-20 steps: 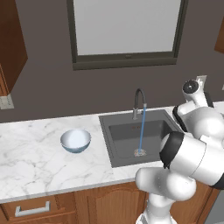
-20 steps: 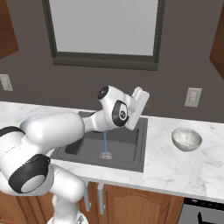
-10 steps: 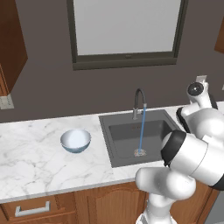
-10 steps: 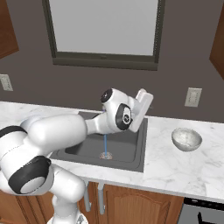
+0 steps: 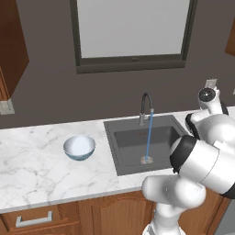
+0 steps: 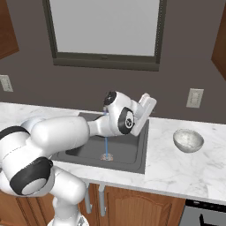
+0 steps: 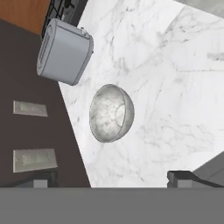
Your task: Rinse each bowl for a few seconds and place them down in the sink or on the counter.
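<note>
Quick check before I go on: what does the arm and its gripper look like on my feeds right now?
The arm is glossy white, built of rounded, bulbous segments with dark grey-black bands at the joints and round dark caps. The hand is a flat white block. The gripper has two small dark squarish finger tips. No cables or markings visible.

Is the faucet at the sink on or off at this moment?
On. A blue stream of water falls from the faucet spout to the drain of the sink.

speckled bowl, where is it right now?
The speckled bowl sits upright on the counter right of the sink in the right base view; the hand view shows it beside a toaster.
</note>
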